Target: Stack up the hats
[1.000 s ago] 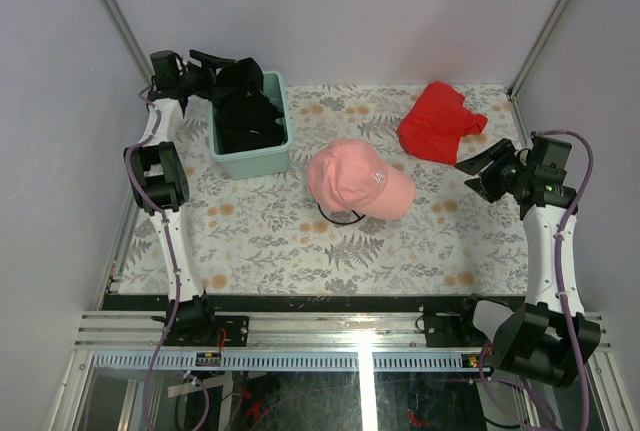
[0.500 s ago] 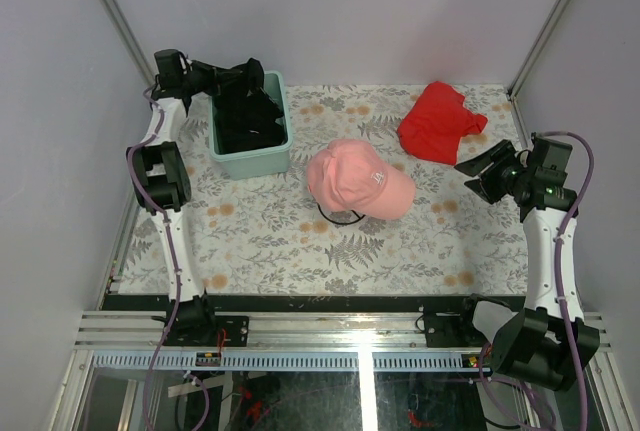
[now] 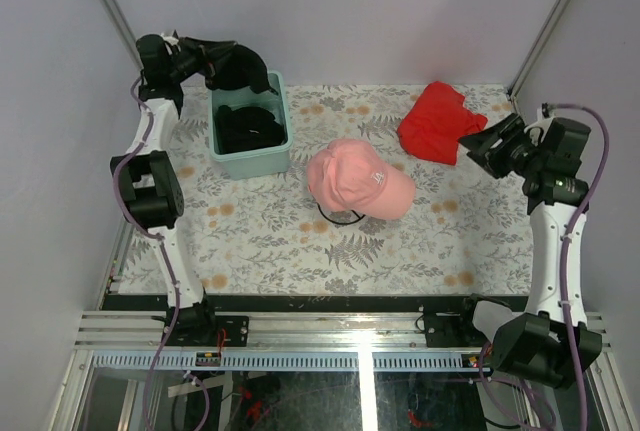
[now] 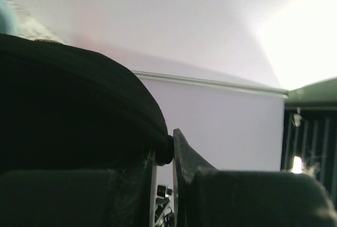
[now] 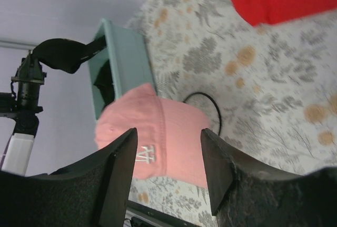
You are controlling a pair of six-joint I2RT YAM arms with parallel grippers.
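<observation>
A black hat (image 3: 238, 66) hangs above the mint-green tub (image 3: 283, 116) at the back left, with my left gripper (image 3: 203, 51) shut on its edge. In the left wrist view the dark cloth (image 4: 68, 106) fills the left side, and its rolled edge is pinched in my left gripper (image 4: 165, 158). More black hats (image 3: 250, 131) lie inside the tub. The pink hat (image 3: 358, 179) with a white logo rests mid-table. My right gripper (image 3: 480, 147) hovers open at the right, empty; the right wrist view shows the pink hat (image 5: 158, 127) beyond my right gripper (image 5: 168, 135).
A red cloth (image 3: 440, 121) lies at the back right, just beside the right gripper. A thin black loop (image 3: 340, 217) pokes out from under the pink hat's near side. Grey walls and metal posts close in the patterned table (image 3: 260, 241).
My left gripper shut on a black hat in the tub and raised it up and back. The right gripper rose and shifted toward the red cloth.
</observation>
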